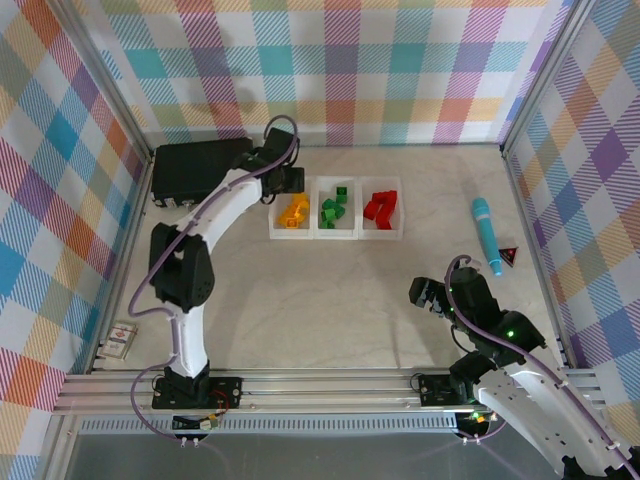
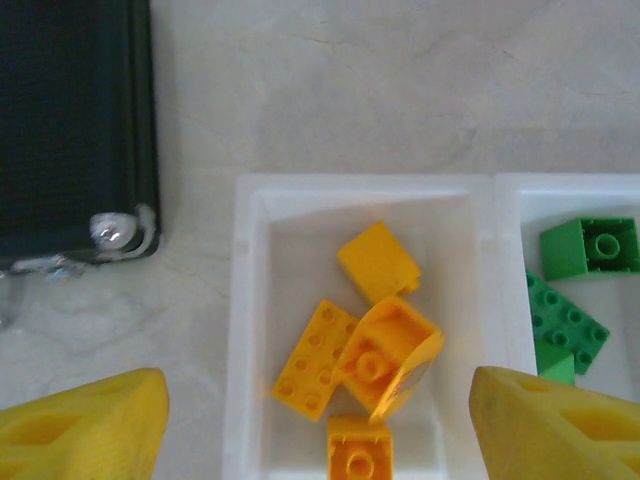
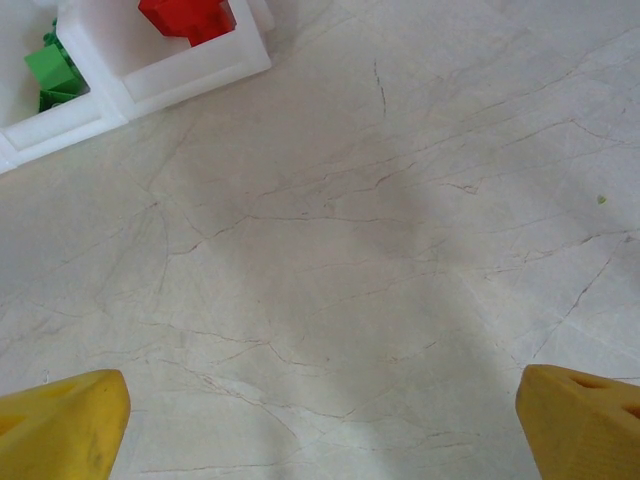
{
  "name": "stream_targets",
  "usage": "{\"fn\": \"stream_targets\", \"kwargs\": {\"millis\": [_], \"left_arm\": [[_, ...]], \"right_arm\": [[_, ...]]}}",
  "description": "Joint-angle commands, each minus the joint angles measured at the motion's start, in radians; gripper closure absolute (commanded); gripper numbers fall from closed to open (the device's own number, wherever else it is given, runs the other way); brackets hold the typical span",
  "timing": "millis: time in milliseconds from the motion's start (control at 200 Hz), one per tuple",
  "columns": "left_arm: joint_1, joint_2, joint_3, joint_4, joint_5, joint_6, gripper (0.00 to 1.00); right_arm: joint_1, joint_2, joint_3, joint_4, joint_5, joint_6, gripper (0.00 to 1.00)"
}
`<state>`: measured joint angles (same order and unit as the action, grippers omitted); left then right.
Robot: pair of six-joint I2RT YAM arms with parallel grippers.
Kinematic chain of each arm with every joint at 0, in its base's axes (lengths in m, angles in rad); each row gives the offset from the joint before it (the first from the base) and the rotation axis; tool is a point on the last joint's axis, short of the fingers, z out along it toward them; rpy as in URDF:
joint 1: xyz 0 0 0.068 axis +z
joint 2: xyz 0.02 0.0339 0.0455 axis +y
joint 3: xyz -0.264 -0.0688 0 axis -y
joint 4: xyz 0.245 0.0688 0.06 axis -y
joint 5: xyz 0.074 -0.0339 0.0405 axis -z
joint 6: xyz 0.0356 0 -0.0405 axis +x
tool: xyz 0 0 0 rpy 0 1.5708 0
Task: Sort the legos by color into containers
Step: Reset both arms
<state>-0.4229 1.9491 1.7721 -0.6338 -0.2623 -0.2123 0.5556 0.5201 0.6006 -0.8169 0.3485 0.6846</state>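
Note:
Three joined white containers (image 1: pixel 312 232) stand in a row at the back middle of the table. The left one holds yellow legos (image 1: pixel 294 212), the middle one green legos (image 1: pixel 335 210), the right one red legos (image 1: pixel 380 208). My left gripper (image 1: pixel 284 184) hovers over the left container, open with nothing between its fingers. In the left wrist view several yellow legos (image 2: pixel 370 360) lie loose in the bin (image 2: pixel 245 300) below the left gripper (image 2: pixel 318 412), with green legos (image 2: pixel 588 248) in the bin beside it. My right gripper (image 1: pixel 424 293) is open over bare table (image 3: pixel 320 250).
A black latched case (image 1: pixel 195 170) sits just left of the containers, close to the left arm. A teal pen-shaped tool (image 1: pixel 487 232) and a small red-black triangle (image 1: pixel 509 256) lie at the right. A small card (image 1: pixel 121 337) lies near the left wall.

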Motion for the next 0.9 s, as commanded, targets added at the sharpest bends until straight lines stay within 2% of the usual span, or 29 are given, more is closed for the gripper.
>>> {"fn": "stream_targets", "kwargs": {"millis": [0,110,185,260,400,490,595,680,785,895], "left_arm": [[0.013,-0.24,-0.208,0.214,-0.029,0.01,0.19],[0.021,-0.498,-0.501,0.48,0.005,0.039,0.15],[0.024,-0.655,-0.664,0.581,0.011,0.044,0.14],[0.024,-0.777,-0.801,0.649,0.003,0.046,0.12],[0.024,-0.89,-0.985,0.743,-0.15,0.127,0.08],[0.024,-0.93,-1.078,0.782,-0.255,0.154,0.0],[0.043,-0.936,-1.163,0.831,-0.304,0.158,0.0],[0.073,-0.904,-1.245,0.925,-0.354,0.162,0.0],[0.109,-0.853,-1.337,1.071,-0.327,0.219,0.0],[0.145,-0.793,-1.409,1.208,-0.276,0.26,0.0]], "right_arm": [[-0.003,0.003,0.035,0.028,0.06,-0.061,0.01],[-0.003,0.01,0.02,0.115,0.114,-0.154,0.01],[-0.005,0.007,0.001,0.206,0.158,-0.228,0.01],[-0.005,0.007,-0.043,0.358,0.159,-0.385,0.01],[-0.016,0.049,-0.143,0.676,0.173,-0.684,0.01],[-0.074,0.132,-0.185,0.845,0.169,-0.812,0.01],[-0.233,0.266,-0.184,0.922,0.059,-0.791,0.01],[-0.397,0.406,-0.193,1.015,-0.072,-0.692,0.01],[-0.489,0.55,-0.223,1.174,-0.186,-0.677,0.01],[-0.528,0.712,-0.245,1.364,-0.259,-0.668,0.01]]}}
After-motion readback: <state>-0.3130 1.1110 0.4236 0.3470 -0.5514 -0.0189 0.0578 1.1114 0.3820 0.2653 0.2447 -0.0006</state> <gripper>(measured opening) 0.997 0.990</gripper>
